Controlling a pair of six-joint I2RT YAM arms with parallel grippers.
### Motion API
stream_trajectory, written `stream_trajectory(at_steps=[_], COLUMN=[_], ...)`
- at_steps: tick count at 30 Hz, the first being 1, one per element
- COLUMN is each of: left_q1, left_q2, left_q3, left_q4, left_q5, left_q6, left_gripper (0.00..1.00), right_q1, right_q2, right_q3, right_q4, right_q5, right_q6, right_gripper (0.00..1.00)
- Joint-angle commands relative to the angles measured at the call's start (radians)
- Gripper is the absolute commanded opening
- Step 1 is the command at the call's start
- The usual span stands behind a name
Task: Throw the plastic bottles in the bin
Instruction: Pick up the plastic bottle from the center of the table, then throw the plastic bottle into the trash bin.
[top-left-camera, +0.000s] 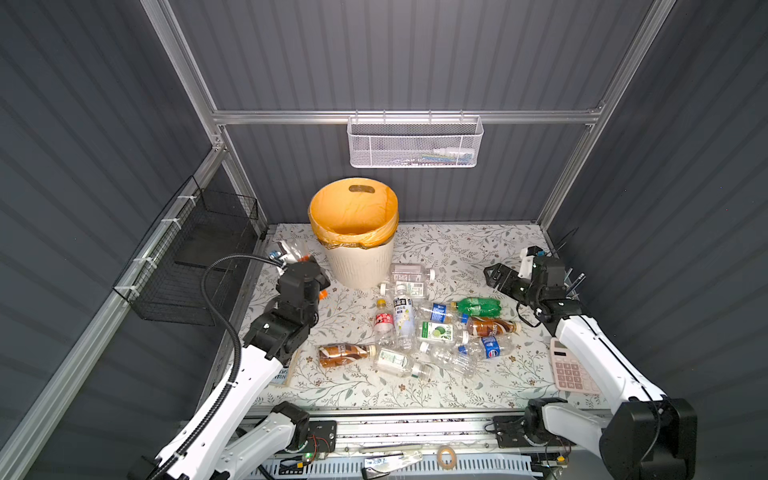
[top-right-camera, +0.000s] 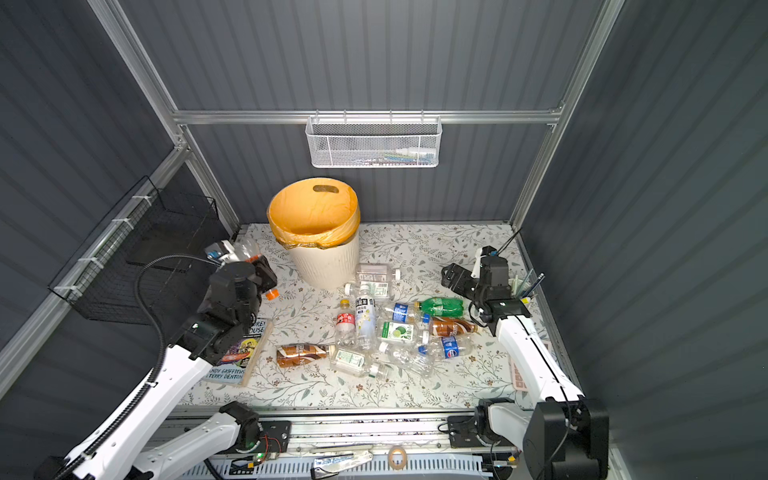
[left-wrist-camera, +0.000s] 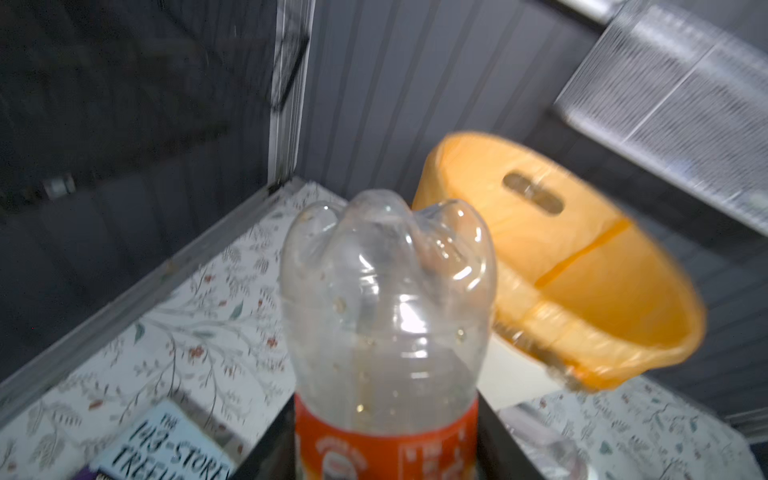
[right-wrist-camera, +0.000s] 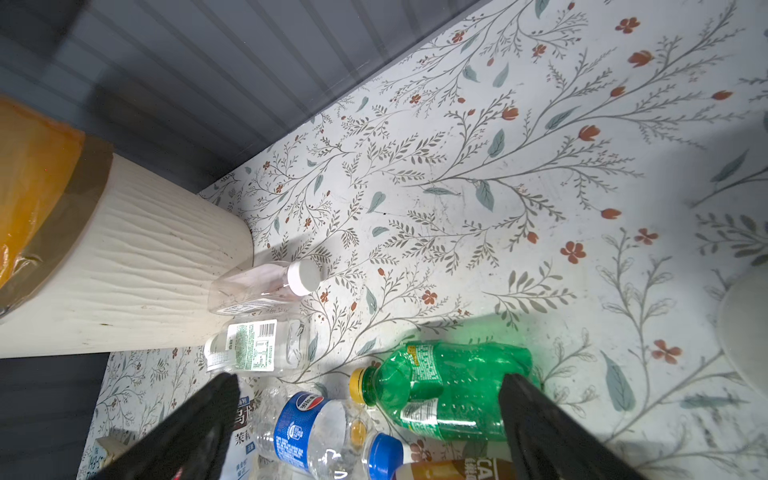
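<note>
The left gripper (top-left-camera: 308, 272), at the left of both top views, was clamped on a clear orange-labelled bottle (top-left-camera: 296, 249), held up just beside the bin (top-left-camera: 357, 266). Its orange bag (top-left-camera: 353, 216) showed no bottles inside. Roughly a dozen plastic bottles (top-left-camera: 419, 328) lay heaped mid-frame on the floral tabletop (top-left-camera: 457, 245), so I'd say the job had barely begun. In the left wrist view, the held bottle's base pointed up, with the bin at right. In the right wrist view, the right gripper (right-wrist-camera: 370, 388) gaped wide and empty, a green bottle (right-wrist-camera: 449, 386) showing between its fingers at lower centre.
</note>
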Motion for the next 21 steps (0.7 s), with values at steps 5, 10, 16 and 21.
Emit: stream_trajectory(at_steps=[5,10,16,21], left_q1=[-0.004,-0.003,-0.003,-0.004], left_q2=[0.293,0.685,0.690,0.597], left_q3=[0.321,0.806,0.836,0.750], left_q4=[0.184,-0.138,-0.075,-0.011], left_q5=[0.181,0.339,0.297,0.246], left_q6=[0.357,0.344,0.354,0.360], left_gripper=[0.52,0.73,1.00,1.00], right_q1=[-0.005,-0.005,-0.016,-0.017], right_q2=[-0.022,-0.007,-0.077,-0.079], right_q3=[-0.003,0.036,0.032,0.027], right_q4=[0.054,-0.029,-0.078,-0.083], right_q5=[-0.079,-0.123,-0.079,-0.068], right_q6=[0.001,-0.037,-0.073,-0.065], right_gripper=[0.99,0.99,0.99,0.99])
